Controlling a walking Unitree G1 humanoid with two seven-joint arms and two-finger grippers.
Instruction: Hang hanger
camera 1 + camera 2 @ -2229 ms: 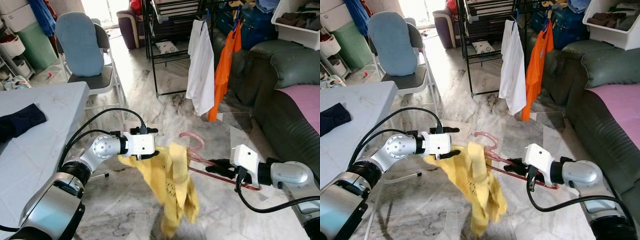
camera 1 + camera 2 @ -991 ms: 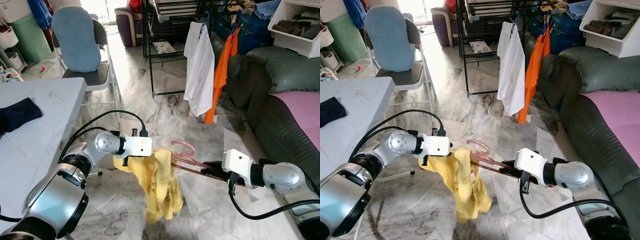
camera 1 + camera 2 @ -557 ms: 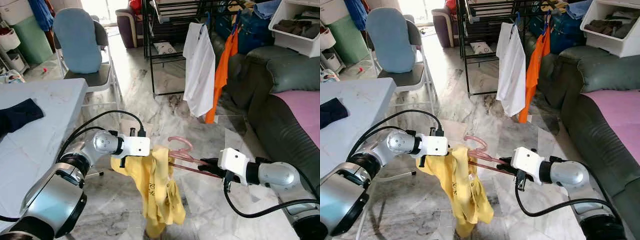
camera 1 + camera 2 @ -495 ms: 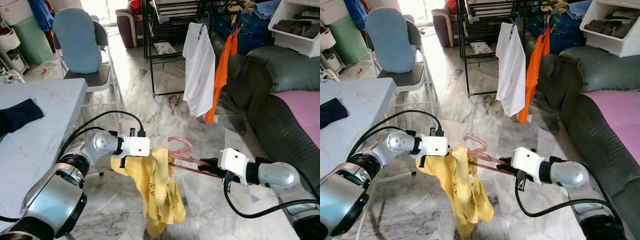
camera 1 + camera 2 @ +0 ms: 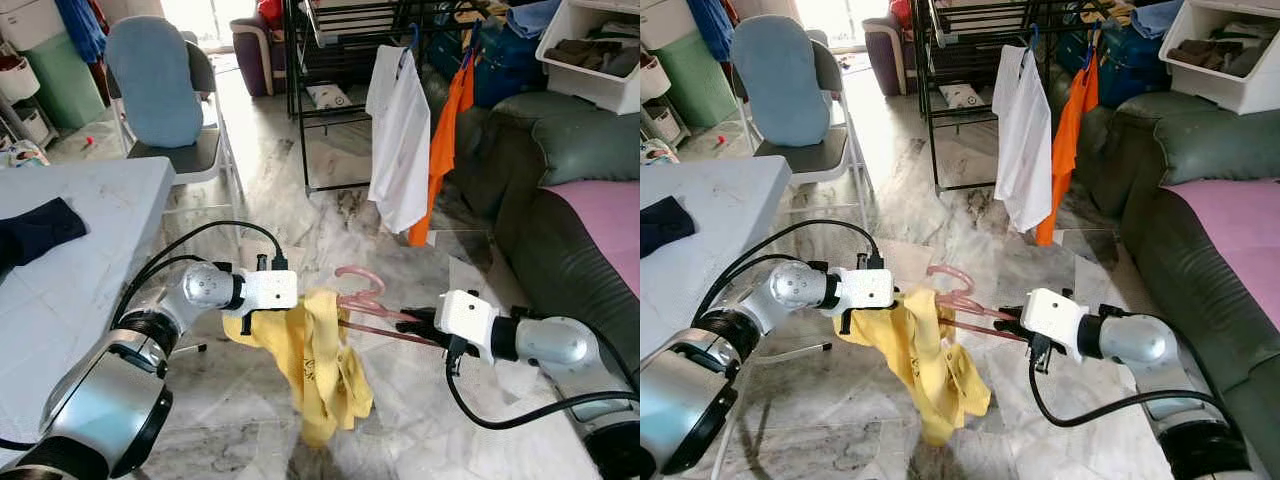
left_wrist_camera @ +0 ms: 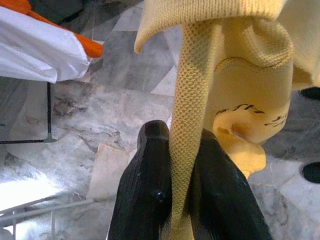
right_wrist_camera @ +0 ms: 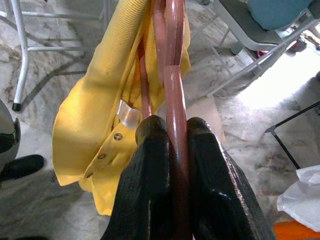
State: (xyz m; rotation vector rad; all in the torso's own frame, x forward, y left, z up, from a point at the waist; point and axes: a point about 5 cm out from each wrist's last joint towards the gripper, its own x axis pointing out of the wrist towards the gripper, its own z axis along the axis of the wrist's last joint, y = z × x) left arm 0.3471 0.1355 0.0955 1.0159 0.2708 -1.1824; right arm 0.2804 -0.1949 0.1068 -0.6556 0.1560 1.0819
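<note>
Short of the clothes rack (image 5: 350,60), the right gripper (image 7: 167,131) clamps the pink hanger (image 5: 365,300) while the left gripper (image 6: 172,145), pinching the yellow shirt (image 5: 320,360), has drawn it further on; hanging comes later.

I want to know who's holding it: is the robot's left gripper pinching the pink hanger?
No, the left gripper pinches the yellow shirt; the right gripper holds the pink hanger.

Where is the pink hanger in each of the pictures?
Left eye view: pink hanger low in the middle, between both grippers.
Right eye view: there too.
Left wrist view: not there.
Right wrist view: running up the middle, clamped in the right gripper.
Shared landmark: the yellow shirt.
</note>
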